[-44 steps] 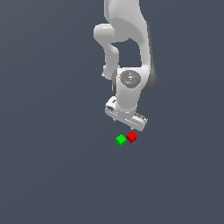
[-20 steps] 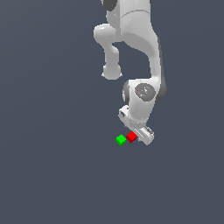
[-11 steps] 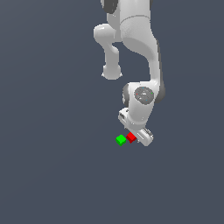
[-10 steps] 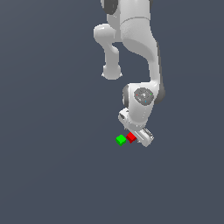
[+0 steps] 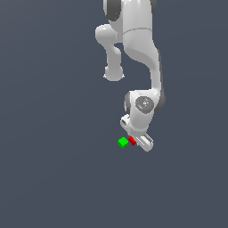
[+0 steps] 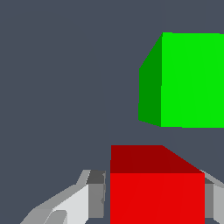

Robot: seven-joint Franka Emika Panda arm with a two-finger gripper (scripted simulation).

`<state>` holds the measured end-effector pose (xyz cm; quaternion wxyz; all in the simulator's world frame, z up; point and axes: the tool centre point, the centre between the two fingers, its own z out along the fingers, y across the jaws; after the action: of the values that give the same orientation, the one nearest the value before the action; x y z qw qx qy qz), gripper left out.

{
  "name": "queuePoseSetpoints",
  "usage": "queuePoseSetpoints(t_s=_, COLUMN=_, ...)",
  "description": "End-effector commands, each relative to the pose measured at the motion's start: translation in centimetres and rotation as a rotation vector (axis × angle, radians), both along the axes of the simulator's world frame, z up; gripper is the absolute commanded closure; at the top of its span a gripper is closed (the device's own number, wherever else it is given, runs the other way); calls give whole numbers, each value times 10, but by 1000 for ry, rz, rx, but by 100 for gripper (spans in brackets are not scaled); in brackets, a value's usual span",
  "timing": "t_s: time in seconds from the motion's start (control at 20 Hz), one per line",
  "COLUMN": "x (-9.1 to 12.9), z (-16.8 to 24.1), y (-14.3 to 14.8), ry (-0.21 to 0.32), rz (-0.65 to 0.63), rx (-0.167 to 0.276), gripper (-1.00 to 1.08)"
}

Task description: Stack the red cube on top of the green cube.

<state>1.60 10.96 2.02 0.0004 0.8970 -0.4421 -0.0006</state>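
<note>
In the exterior view the gripper (image 5: 136,141) was down at the dark grey floor (image 5: 53,169), its white body partly covering the red cube (image 5: 132,140), which lay just beside the green cube (image 5: 123,142), on that view's right of it. In the wrist view the gripper (image 6: 153,201) had its grey finger pads (image 6: 97,194) at two opposite sides of the red cube (image 6: 156,197), not yet clamped on it, while the green cube (image 6: 183,81) sat close by with a strip of floor showing between them.
</note>
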Motion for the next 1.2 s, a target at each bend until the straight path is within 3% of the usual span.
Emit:
queuePoseSetpoints(t_s=0.0, x=1, z=0, y=0, ry=-1, rz=0, rx=0, gripper=108)
queuePoseSetpoints(t_s=0.65, x=0, z=5, y=0, ry=-1, rz=0, rx=0, gripper=108)
queuePoseSetpoints(t_s=1.15, x=-1, z=60, y=0, ry=-1, rz=0, rx=1, gripper=108)
